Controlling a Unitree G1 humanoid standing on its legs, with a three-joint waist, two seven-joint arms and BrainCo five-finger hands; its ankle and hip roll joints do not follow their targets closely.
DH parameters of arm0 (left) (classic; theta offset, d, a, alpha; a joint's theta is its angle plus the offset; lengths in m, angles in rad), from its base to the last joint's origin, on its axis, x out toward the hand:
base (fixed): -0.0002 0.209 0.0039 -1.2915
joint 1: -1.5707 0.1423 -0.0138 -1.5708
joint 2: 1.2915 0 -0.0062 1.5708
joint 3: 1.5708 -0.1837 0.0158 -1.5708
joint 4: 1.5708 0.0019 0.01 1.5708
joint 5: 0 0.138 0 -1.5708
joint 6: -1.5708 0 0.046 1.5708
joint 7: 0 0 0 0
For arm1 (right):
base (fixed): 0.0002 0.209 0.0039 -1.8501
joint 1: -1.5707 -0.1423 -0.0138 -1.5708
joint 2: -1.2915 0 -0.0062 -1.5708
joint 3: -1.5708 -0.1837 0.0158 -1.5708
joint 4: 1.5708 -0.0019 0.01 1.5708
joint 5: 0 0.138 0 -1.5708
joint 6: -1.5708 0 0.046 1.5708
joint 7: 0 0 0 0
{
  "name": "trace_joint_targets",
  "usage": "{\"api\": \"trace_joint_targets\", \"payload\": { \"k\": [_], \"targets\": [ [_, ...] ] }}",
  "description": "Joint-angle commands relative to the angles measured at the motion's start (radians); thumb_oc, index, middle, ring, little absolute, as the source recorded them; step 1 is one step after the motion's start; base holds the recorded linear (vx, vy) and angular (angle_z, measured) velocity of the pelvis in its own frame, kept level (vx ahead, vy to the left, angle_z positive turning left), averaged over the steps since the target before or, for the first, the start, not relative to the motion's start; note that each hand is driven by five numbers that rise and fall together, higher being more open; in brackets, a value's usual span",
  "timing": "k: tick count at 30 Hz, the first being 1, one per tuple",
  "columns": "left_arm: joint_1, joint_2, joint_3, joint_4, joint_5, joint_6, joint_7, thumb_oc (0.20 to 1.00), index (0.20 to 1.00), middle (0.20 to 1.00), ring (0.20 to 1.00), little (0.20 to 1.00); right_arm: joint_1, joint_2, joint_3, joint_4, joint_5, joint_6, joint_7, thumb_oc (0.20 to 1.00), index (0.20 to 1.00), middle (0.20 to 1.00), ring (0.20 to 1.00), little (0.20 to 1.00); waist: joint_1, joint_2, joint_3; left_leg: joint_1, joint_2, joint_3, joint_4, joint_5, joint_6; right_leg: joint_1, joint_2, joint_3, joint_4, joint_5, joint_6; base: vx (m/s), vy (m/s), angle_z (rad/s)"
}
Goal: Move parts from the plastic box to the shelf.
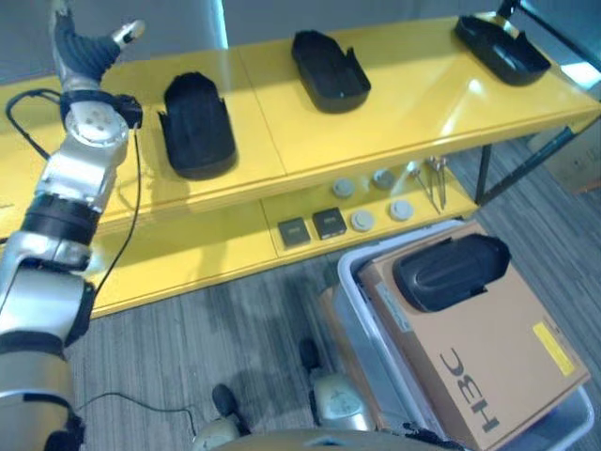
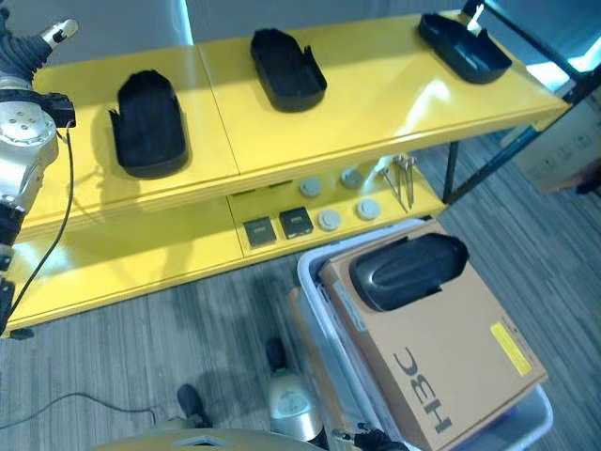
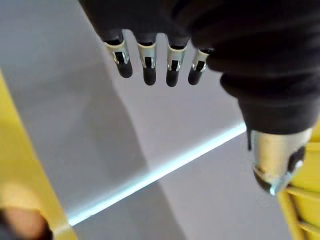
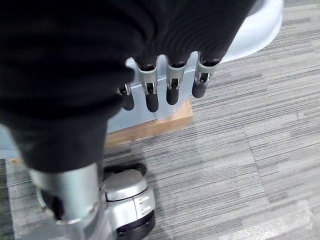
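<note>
Three black moulded parts lie on the yellow shelf's top board point(image 1: 413, 103): one at the left point(image 1: 198, 124), one in the middle point(image 1: 330, 68), one at the far right point(image 1: 500, 42). A fourth black part point(image 1: 451, 271) rests on a brown cardboard box point(image 1: 488, 357) that sits in the grey plastic box point(image 1: 349, 282) at the lower right. My left hand point(image 1: 83, 47) is raised above the shelf's left end, beside the left part, open and empty, fingers point(image 3: 149, 65) straight. My right hand point(image 4: 172, 80) hangs open by the plastic box's wall point(image 4: 250, 35), low over the floor.
The shelf's lower board point(image 1: 216, 249) carries two small black squares point(image 1: 312, 226), several grey discs point(image 1: 362, 221) and thin metal tools point(image 1: 438, 180). Another cardboard box point(image 1: 577, 164) stands at the far right. Grey striped carpet point(image 1: 207, 329) lies between me and the shelf.
</note>
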Motion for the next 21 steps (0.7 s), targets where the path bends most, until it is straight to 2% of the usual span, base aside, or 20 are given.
{"api": "trace_joint_targets", "payload": {
  "k": [1, 3, 5, 6, 7, 8, 9, 12, 13, 17, 19, 21],
  "targets": [
    [0.071, 0.03, 0.09, -0.129, -0.027, -0.043, -0.178, 1.0, 1.0, 1.0, 1.0, 1.0, 0.063, -0.023, -0.03, 0.0, -0.031, 0.033, -0.034, 1.0, 1.0, 1.0, 1.0, 1.0, 0.007, 0.036, -0.023, -0.047, 0.005, -0.04, 0.064, -0.028, 0.039, 0.001, 0.008, -0.02, 0.064, -0.061, 0.038, 0.06, 0.012, 0.11],
    [0.188, -0.006, 0.142, -0.267, -0.082, -0.021, -0.266, 0.831, 0.831, 0.831, 0.831, 0.831, 0.075, -0.009, -0.044, -0.008, -0.03, 0.041, -0.043, 1.0, 1.0, 1.0, 1.0, 1.0, 0.02, 0.037, -0.031, -0.039, 0.004, -0.043, 0.056, -0.026, 0.038, 0.009, 0.007, -0.026, 0.058, -0.058, 0.039, 0.04, 0.016, 0.05],
    [0.298, -0.051, 0.184, -0.373, -0.091, -0.019, -0.326, 0.74, 0.74, 0.74, 0.74, 0.74, 0.092, 0.007, -0.064, -0.012, -0.04, 0.04, -0.049, 1.0, 1.0, 1.0, 1.0, 1.0, 0.029, 0.039, -0.038, -0.032, 0.001, -0.046, 0.05, -0.025, 0.039, 0.015, 0.006, -0.029, 0.054, -0.057, 0.041, 0.04, 0.021, 0.03],
    [0.395, -0.103, 0.205, -0.446, -0.096, -0.016, -0.37, 0.551, 0.551, 0.551, 0.551, 0.551, 0.112, 0.019, -0.078, -0.014, -0.043, 0.034, -0.054, 1.0, 1.0, 1.0, 1.0, 1.0, 0.035, 0.039, -0.041, -0.027, -0.002, -0.051, 0.047, -0.027, 0.04, 0.02, 0.004, -0.033, 0.052, -0.057, 0.043, 0.02, 0.016, 0.11],
    [0.435, -0.129, 0.212, -0.473, -0.094, -0.012, -0.391, 0.492, 0.492, 0.492, 0.492, 0.492, 0.12, 0.025, -0.084, -0.014, -0.044, 0.029, -0.054, 1.0, 1.0, 1.0, 1.0, 1.0, 0.039, 0.039, -0.042, -0.025, -0.004, -0.053, 0.046, -0.028, 0.041, 0.023, 0.003, -0.034, 0.051, -0.057, 0.044, 0.02, 0.02, 0.1],
    [0.505, -0.174, 0.218, -0.517, -0.072, -0.018, -0.413, 0.297, 0.297, 0.297, 0.297, 0.297, 0.136, 0.036, -0.098, -0.009, -0.051, 0.017, -0.058, 1.0, 1.0, 1.0, 1.0, 1.0, 0.042, 0.039, -0.044, -0.021, -0.006, -0.056, 0.045, -0.029, 0.043, 0.028, 0.001, -0.036, 0.05, -0.056, 0.046, 0.01, 0.015, 0.09],
    [0.55, -0.21, 0.217, -0.534, -0.077, -0.029, -0.423, 0.2, 0.2, 0.2, 0.2, 0.2, 0.147, 0.043, -0.105, -0.007, -0.053, 0.008, -0.063, 1.0, 1.0, 1.0, 1.0, 1.0, 0.044, 0.04, -0.046, -0.016, -0.009, -0.057, 0.042, -0.03, 0.044, 0.031, -0.001, -0.038, 0.048, -0.056, 0.048, 0.0, 0.0, 0.0],
    [0.635, -0.259, 0.197, -0.535, -0.109, -0.041, -0.425, 0.2, 0.2, 0.2, 0.2, 0.2, 0.166, 0.048, -0.121, -0.003, -0.06, -0.006, -0.06, 1.0, 1.0, 1.0, 1.0, 1.0, 0.045, 0.041, -0.05, -0.006, -0.014, -0.055, 0.037, -0.033, 0.048, 0.039, -0.004, -0.04, 0.042, -0.052, 0.053, 0.0, 0.0, 0.0],
    [0.656, -0.276, 0.183, -0.513, -0.11, -0.062, -0.414, 0.2, 0.2, 0.2, 0.2, 0.2, 0.171, 0.049, -0.122, 0.0, -0.063, -0.012, -0.059, 1.0, 1.0, 1.0, 1.0, 1.0, 0.044, 0.042, -0.052, -0.002, -0.015, -0.053, 0.036, -0.034, 0.049, 0.04, -0.005, -0.039, 0.042, -0.051, 0.055, 0.0, 0.0, 0.0],
    [0.669, -0.294, 0.162, -0.453, -0.109, -0.096, -0.368, 0.2, 0.2, 0.2, 0.2, 0.2, 0.171, 0.048, -0.119, 0.008, -0.06, -0.015, -0.059, 1.0, 1.0, 1.0, 1.0, 1.0, 0.037, 0.044, -0.056, 0.004, -0.017, -0.046, 0.034, -0.037, 0.052, 0.04, -0.006, -0.036, 0.043, -0.05, 0.057, 0.01, -0.002, -0.02],
    [0.629, -0.312, 0.135, -0.322, -0.098, -0.168, -0.321, 0.2, 0.2, 0.2, 0.2, 0.2, 0.165, 0.039, -0.105, 0.019, -0.065, -0.016, -0.052, 1.0, 1.0, 1.0, 1.0, 1.0, 0.016, 0.042, -0.062, 0.013, -0.015, -0.028, 0.033, -0.04, 0.053, 0.036, -0.005, -0.024, 0.047, -0.049, 0.06, 0.03, -0.012, -0.05],
    [0.582, -0.33, 0.116, -0.237, -0.065, -0.194, -0.285, 0.2, 0.2, 0.2, 0.2, 0.2, 0.158, 0.033, -0.09, 0.03, -0.07, -0.018, -0.05, 1.0, 1.0, 1.0, 1.0, 1.0, -0.001, 0.04, -0.061, 0.021, -0.014, -0.019, 0.033, -0.045, 0.054, 0.037, -0.004, -0.017, 0.05, -0.052, 0.061, 0.03, -0.015, -0.11]
  ]
}}
